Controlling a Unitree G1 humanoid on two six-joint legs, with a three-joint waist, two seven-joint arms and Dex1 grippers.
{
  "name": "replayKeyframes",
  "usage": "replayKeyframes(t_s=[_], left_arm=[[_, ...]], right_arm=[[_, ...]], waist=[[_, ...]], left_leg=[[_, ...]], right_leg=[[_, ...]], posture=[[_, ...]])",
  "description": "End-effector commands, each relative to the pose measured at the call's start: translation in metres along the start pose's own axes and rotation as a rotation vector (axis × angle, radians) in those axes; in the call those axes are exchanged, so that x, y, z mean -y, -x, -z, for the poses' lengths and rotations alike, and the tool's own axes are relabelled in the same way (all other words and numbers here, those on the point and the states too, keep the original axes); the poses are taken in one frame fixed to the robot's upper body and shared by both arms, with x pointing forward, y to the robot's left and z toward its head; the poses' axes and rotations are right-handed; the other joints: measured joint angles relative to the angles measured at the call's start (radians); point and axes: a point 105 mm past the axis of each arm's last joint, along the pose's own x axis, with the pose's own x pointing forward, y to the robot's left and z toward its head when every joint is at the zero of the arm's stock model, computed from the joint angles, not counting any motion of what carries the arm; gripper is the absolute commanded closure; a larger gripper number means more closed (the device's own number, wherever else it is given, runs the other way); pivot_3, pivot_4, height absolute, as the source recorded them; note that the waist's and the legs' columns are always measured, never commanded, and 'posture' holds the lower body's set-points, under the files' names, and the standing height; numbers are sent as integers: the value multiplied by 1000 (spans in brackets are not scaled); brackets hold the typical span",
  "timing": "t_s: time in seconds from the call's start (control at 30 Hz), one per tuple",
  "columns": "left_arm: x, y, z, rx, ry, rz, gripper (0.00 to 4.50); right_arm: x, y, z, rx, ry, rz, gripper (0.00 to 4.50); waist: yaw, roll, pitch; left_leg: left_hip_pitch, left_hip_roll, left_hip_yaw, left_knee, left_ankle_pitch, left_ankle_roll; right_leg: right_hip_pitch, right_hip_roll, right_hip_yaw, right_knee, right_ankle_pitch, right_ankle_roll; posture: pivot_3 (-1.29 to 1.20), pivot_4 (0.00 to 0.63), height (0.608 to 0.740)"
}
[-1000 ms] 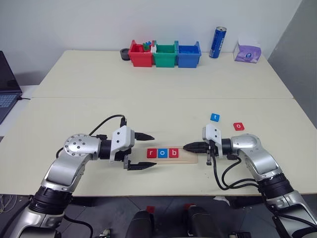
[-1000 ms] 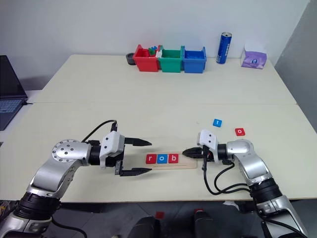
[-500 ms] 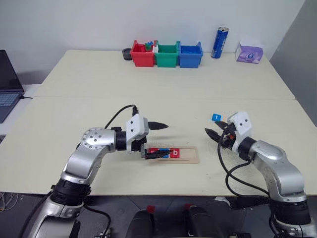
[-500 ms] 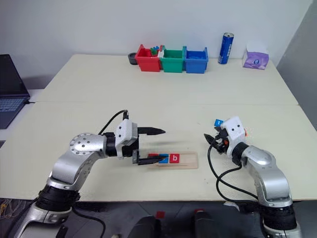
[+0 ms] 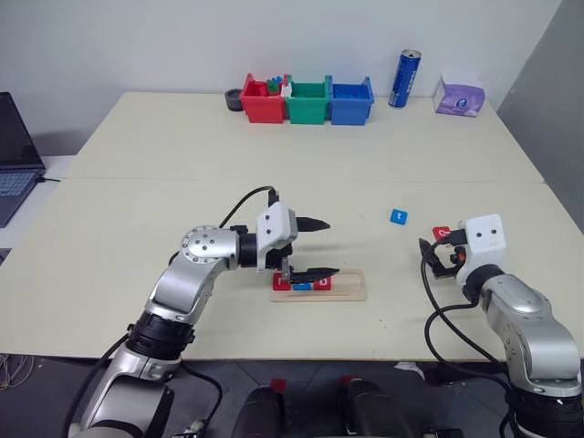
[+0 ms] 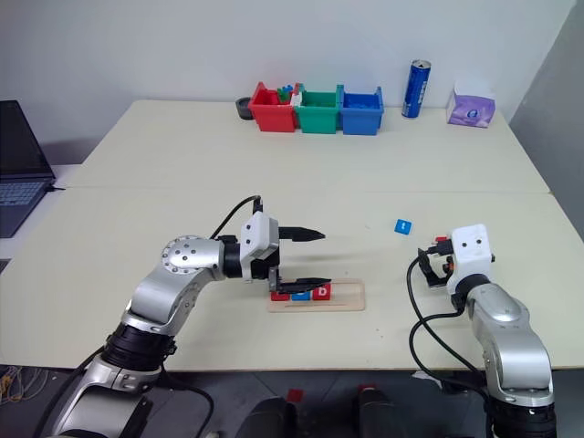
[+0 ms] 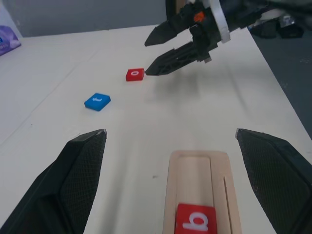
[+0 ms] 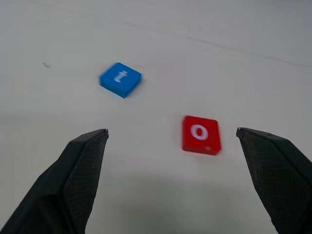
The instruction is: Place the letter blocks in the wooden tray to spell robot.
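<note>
Tiles r, o and b sit in our wooden tray (image 5: 351, 286) near the worktop's (image 5: 274, 192) front edge. Red o tile (image 8: 201, 134) and blue t tile (image 8: 120, 79) lie loose beyond our empty, spread right pincer (image 8: 175, 185). Our left pincer (image 5: 315, 248) hovers open over the tray.

1. Bare table (image 5: 228, 196) separates the wooden tray (image 5: 351, 294) from the far bins (image 5: 306, 100).
2. Left gripper (image 5: 321, 248) straddles the tray's occupied end.
3. Tiles t (image 8: 120, 79) and o (image 8: 201, 134) lie apart, unobstructed.
</note>
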Motion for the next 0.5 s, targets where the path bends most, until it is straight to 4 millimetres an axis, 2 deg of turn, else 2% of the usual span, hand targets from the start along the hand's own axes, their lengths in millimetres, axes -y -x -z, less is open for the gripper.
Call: replayKeyframes(t_s=[0.03, 0.5], left_arm=[[0, -7, -9, 15, -35, 1, 0], [-1, -17, -16, 30, -50, -6, 0]], right_arm=[[17, -4, -7, 39, -27, 88, 21], [14, -35, 5, 20, -47, 39, 21]], waist=[[-3, 0, 0], [-2, 0, 0]], left_leg=[[0, 0, 0, 0, 0, 0], [0, 0, 0, -1, 0, 0]], right_leg=[[0, 0, 0, 0, 0, 0], [0, 1, 0, 0, 0, 0]], posture=[[0, 150, 740], [0, 150, 740]])
